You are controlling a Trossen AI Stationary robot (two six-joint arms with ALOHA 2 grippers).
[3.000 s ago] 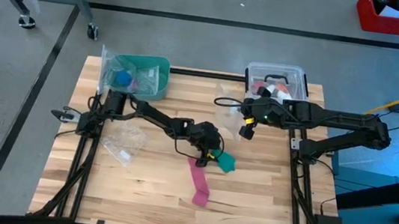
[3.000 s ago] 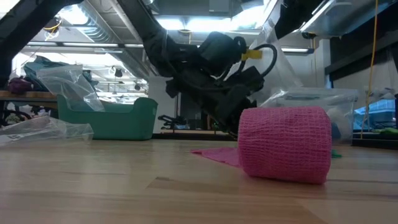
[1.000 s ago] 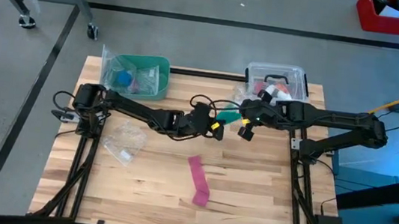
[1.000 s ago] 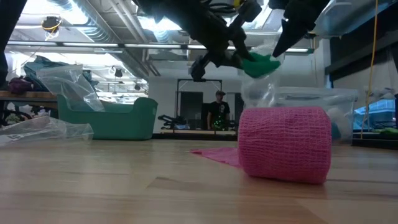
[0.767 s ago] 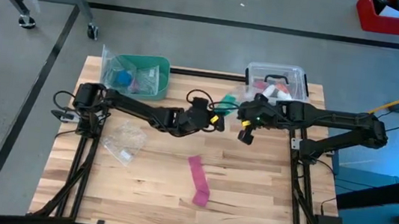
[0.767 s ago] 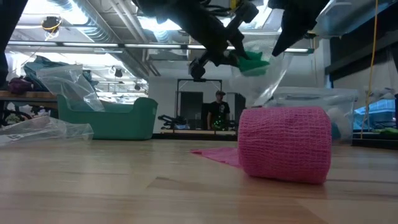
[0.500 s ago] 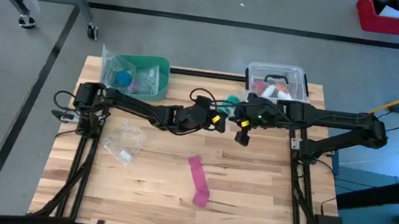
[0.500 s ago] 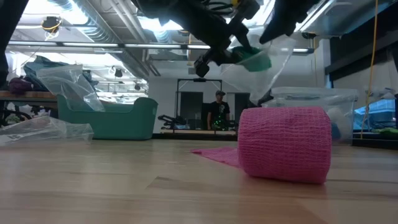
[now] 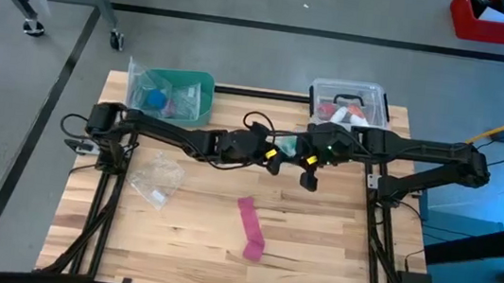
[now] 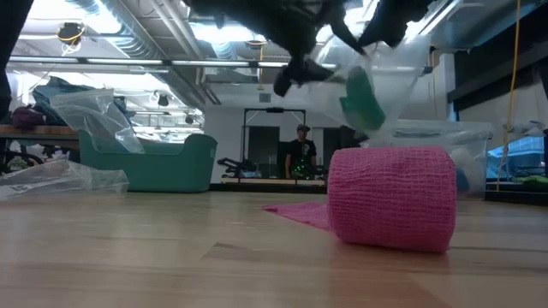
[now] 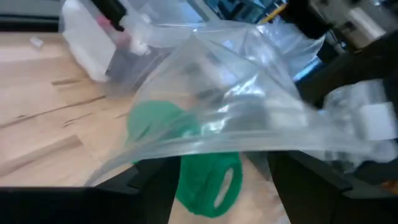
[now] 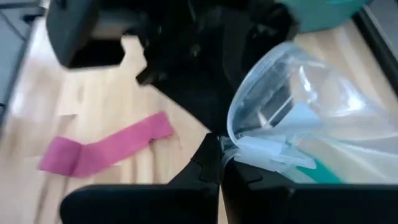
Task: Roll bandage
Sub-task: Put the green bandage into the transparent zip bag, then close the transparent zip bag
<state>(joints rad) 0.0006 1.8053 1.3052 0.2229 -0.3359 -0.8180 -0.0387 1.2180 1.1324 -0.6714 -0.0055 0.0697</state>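
Released green bandage (image 10: 363,98) now inside crinkly clear bag (image 10: 390,81), left gripper (image 9: 276,157) spread

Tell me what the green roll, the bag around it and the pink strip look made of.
Green roll: soft matte cloth, apparently; no sheen. Bag: thin clear plastic film, glossy, creased, see-through. Pink strip: stretchy woven or crepe-like cloth, probably; open mesh texture shows on its rolled end.

A pink cloth strip (image 9: 251,225), partly rolled at its near end, lies on the wooden table (image 9: 315,254), with a crumpled clear bag (image 9: 156,180) to its left, a teal bin (image 9: 179,95) at the far left edge and a clear plastic box (image 9: 351,100) at the far right edge.
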